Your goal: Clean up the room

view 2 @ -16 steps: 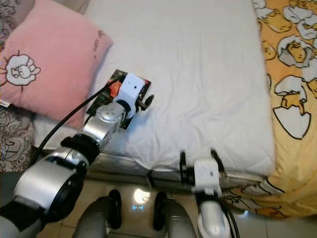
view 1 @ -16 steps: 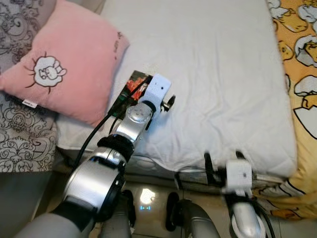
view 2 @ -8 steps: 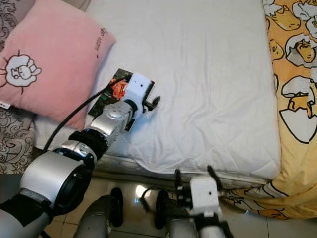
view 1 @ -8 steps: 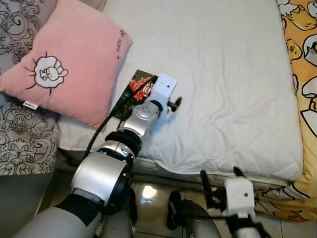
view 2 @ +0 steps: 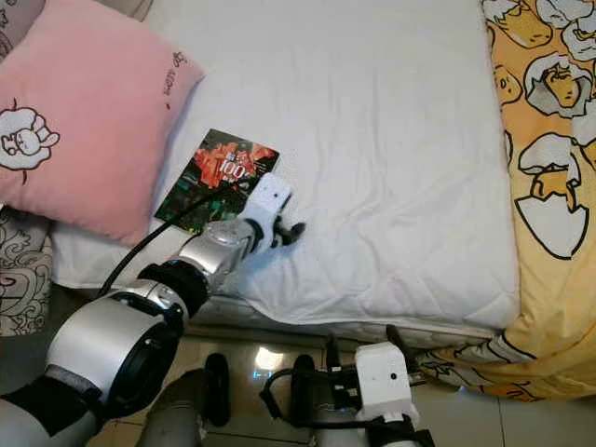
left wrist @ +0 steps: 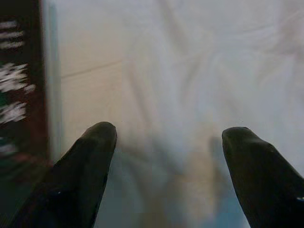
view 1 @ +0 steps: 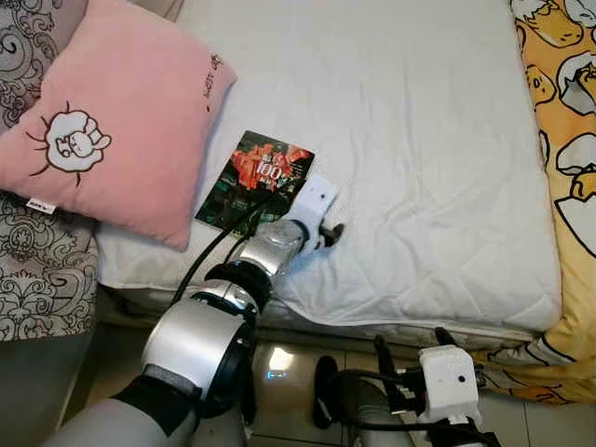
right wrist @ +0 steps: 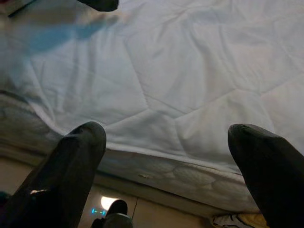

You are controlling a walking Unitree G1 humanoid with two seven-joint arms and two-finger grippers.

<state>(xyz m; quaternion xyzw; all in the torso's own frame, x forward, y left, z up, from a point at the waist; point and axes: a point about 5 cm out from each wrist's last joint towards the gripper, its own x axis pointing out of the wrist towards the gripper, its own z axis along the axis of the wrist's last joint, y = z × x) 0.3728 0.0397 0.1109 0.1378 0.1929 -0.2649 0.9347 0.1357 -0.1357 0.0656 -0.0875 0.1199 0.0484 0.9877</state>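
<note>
While the left arm reaches out over the bed, its left claw rests low on the white quilt just beside the book — the two black fingers stand well apart with nothing between them but quilted fabric. From the left wrist, the book's dark cover edge lies just outside one finger, not between the two. The book itself is a thin, dark-covered one with red and green printing and white lettering; it lies flat on the quilt, near the bed's front edge, with its far corner close to the pink pillow. That pillow, printed with a small white sheep, leans partly over the bed's side, against a grey patterned cover that hangs there. A black cable runs along the left arm and crosses the near corner of the book.

Beyond the book, on the opposite side of the bed, a yellow blanket with cartoon egg figures runs along the quilt's edge. The right claw hangs below the bed's front edge — fingers spread wide, holding nothing, pointed at the mattress side and the quilt above it. Beneath it is a pale tiled floor with a bright reflection.
</note>
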